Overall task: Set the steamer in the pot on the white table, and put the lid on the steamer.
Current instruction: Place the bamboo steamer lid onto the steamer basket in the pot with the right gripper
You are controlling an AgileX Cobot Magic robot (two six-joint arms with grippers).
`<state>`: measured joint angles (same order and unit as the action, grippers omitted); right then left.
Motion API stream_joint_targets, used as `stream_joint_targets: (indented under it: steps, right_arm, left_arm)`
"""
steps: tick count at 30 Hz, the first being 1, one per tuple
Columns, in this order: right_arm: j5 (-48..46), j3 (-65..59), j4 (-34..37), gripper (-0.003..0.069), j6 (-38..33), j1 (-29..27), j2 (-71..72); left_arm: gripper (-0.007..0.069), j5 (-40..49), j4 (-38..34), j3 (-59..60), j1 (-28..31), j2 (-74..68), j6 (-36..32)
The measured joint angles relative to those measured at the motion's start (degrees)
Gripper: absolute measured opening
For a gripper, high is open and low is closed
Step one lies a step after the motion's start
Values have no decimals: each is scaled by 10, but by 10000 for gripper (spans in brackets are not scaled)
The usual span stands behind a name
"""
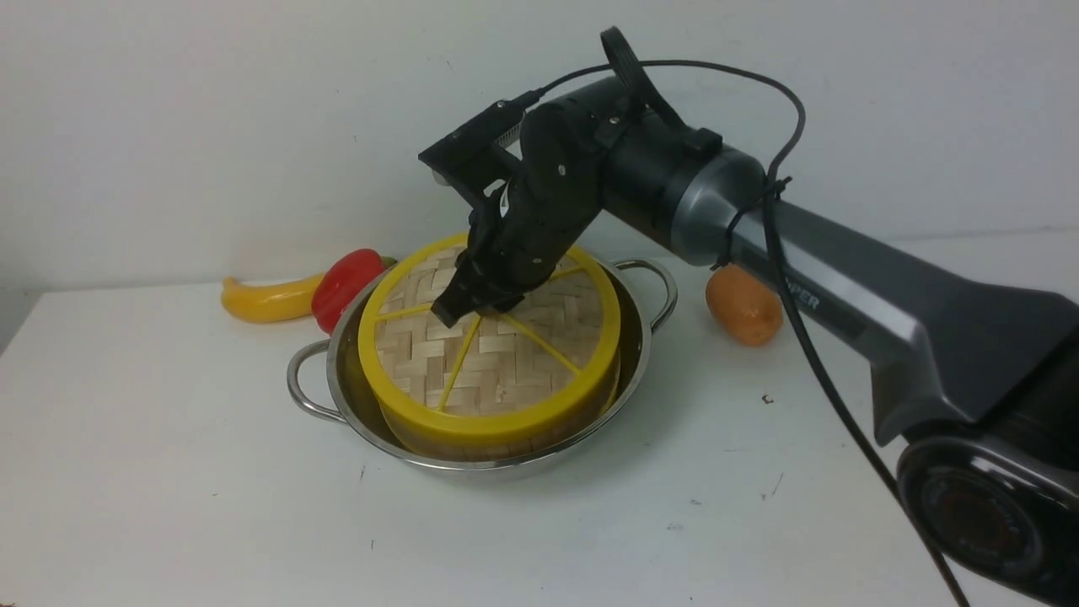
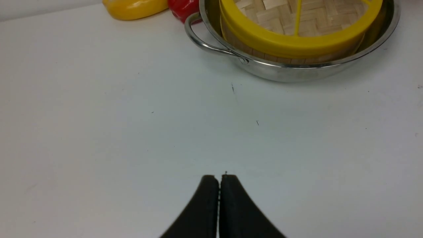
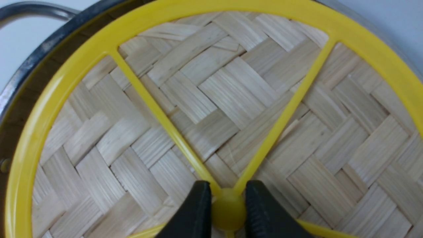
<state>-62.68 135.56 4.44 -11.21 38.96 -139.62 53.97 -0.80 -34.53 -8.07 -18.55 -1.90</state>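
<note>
Your right pincer (image 3: pixel 228 211) is partly closed onto the small yellow hub (image 3: pixel 228 206) at the centre of the lid (image 1: pixel 493 337), one finger on each side and both touching it. That hub is the only raised part, so it is the right place to hold, though it looks like smooth, rounded plastic that could slip or let the disc swing.

The lid is a flat round of woven bamboo strips in a herringbone pattern, with a glossy yellow rim and thin yellow spokes. Expect it to be very light and fairly stiff. Squeeze gently, because the weave and the thin spokes look easy to crack.

The lid lies on top of the steamer (image 1: pixel 506 449), whose bamboo side wall shows just under the yellow rim. The steamer stands inside the pot (image 1: pixel 636 354), a shiny steel pan with loop handles at the middle of the white desk (image 1: pixel 211 472). Steel against bamboo will probably slide, so a sideways tug could shift the whole stack. You cannot tell from here whether the far edge of the lid is fully seated.

Your left pincer (image 2: pixel 219 180) is closed on nothing and hangs over bare desk on the near side of the pot.
</note>
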Motion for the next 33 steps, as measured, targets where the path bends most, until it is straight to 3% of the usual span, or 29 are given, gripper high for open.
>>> stream_joint_targets:
  steps: [33]
  right_arm:
    - [2, 0, -9, 144, 0, 0, 2]
  left_arm:
    - [-1, 0, 0, 0, 0, 0, 0]
